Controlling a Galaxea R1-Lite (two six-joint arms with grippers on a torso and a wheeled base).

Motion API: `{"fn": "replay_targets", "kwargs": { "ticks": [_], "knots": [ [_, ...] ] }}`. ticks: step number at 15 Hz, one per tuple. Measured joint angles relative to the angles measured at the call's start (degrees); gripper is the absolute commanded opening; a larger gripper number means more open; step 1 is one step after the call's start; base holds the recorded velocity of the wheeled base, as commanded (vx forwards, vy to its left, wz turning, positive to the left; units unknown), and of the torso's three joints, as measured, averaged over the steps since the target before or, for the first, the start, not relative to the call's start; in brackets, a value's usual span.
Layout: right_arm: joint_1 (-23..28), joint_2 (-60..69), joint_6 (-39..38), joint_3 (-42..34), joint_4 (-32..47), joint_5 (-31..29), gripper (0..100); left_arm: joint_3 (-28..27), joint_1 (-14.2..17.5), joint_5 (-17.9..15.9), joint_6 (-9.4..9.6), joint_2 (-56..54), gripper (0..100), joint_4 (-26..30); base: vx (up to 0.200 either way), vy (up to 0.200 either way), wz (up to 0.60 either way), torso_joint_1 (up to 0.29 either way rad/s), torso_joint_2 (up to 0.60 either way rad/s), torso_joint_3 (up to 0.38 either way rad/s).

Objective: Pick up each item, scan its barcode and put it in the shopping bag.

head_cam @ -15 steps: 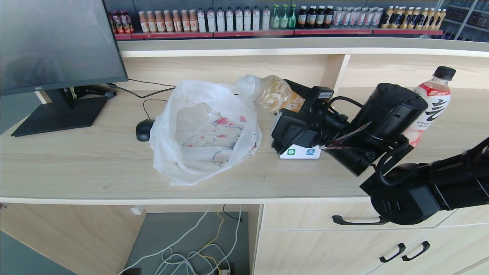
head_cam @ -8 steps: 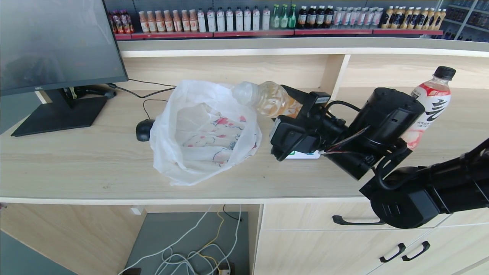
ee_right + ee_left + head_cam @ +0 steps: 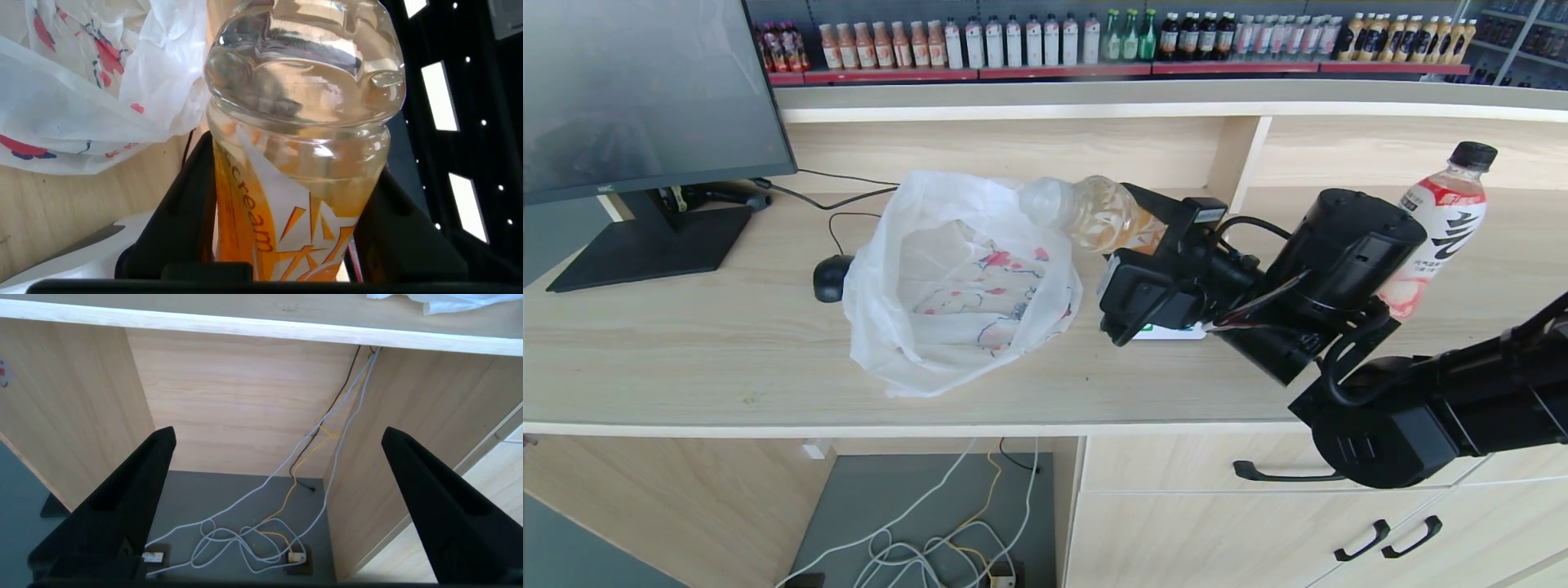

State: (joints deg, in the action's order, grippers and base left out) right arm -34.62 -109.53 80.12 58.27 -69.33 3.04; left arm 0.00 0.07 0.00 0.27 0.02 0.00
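Note:
My right gripper (image 3: 1145, 238) is shut on an orange-labelled clear bottle (image 3: 1090, 214), held lying sideways with its neck toward the white shopping bag (image 3: 960, 282). The bottle's neck hangs just at the bag's right rim, above the counter. In the right wrist view the bottle (image 3: 298, 155) sits between my black fingers (image 3: 184, 208), with the bag (image 3: 78, 90) just beyond it. A white barcode scanner (image 3: 1172, 330) lies on the counter under the gripper, mostly hidden. A pink-labelled bottle (image 3: 1441, 224) stands upright at the right. My left gripper (image 3: 278, 502) hangs open below the counter edge.
A monitor (image 3: 645, 90) stands at the far left, with a black mouse (image 3: 832, 278) beside the bag. A wooden shelf divider (image 3: 1241, 155) rises behind the gripper. Cables (image 3: 270, 531) lie on the floor under the counter. Drawer handles (image 3: 1282, 472) line the counter front.
My right gripper moved the orange-labelled bottle slightly down and forward, so it now covers more of the scanner. The bag and the pink-labelled bottle stayed put.

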Motion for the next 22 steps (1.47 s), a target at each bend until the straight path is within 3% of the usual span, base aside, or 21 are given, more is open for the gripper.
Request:
{"fn": "replay_targets", "kwargs": {
  "ticks": [12, 18, 22],
  "knots": [
    [-1.93, -0.15, -2.82, 0.40, -0.11, -0.17, 0, 0.00, 0.00, 0.00, 0.00, 0.00, 100, 0.00, 0.000, 0.000, 0.00, 0.000, 0.00, 0.000],
    [-4.21, 1.99, -16.10, 1.15, -0.33, -1.54, 0, 0.00, 0.00, 0.00, 0.05, 0.00, 100, 0.00, 0.000, 0.000, 0.00, 0.000, 0.00, 0.000],
    [-7.16, 5.21, -27.34, -0.04, -2.00, -6.40, 0, 0.00, 0.00, 0.00, 0.00, 0.00, 100, 0.00, 0.000, 0.000, 0.00, 0.000, 0.00, 0.000]
  ]
}}
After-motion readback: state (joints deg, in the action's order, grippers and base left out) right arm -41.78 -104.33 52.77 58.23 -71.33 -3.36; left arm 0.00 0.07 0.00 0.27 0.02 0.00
